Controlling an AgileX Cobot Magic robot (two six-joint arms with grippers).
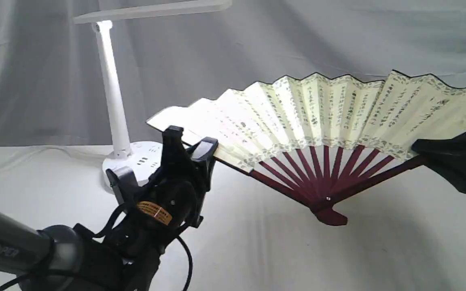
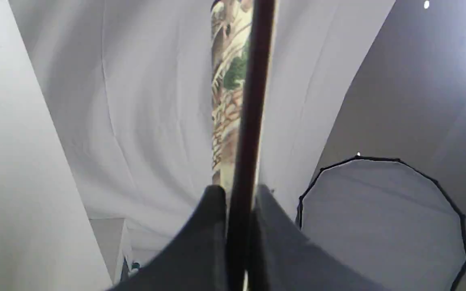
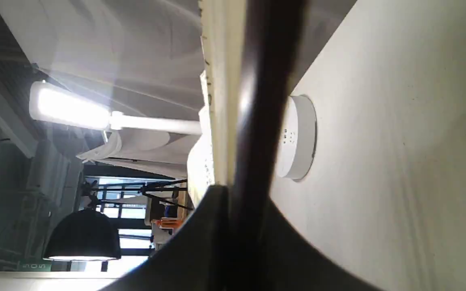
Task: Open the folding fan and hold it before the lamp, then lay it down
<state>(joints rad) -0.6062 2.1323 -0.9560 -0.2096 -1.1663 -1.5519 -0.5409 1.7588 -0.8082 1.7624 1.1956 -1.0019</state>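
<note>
The folding fan (image 1: pixel 318 117) is spread wide above the table, cream leaf with black script, maroon ribs meeting at a pivot low in the middle. My left gripper (image 1: pixel 190 147) is shut on its left guard, seen edge-on as a dark strip (image 2: pixel 249 121) between the fingers. My right gripper (image 1: pixel 439 151) is shut on the right guard (image 3: pixel 265 101). The white lamp (image 1: pixel 113 97) stands at the back left, behind the fan's left end, its round base (image 3: pixel 297 137) on the table and its lit head (image 3: pixel 69 107) overhead.
A white cloth covers the table (image 1: pixel 277 250) and hangs as a backdrop. A round softbox (image 2: pixel 382 218) shows in the left wrist view. Beyond the cloth, the right wrist view shows a black pendant lamp (image 3: pixel 81 238) and stands.
</note>
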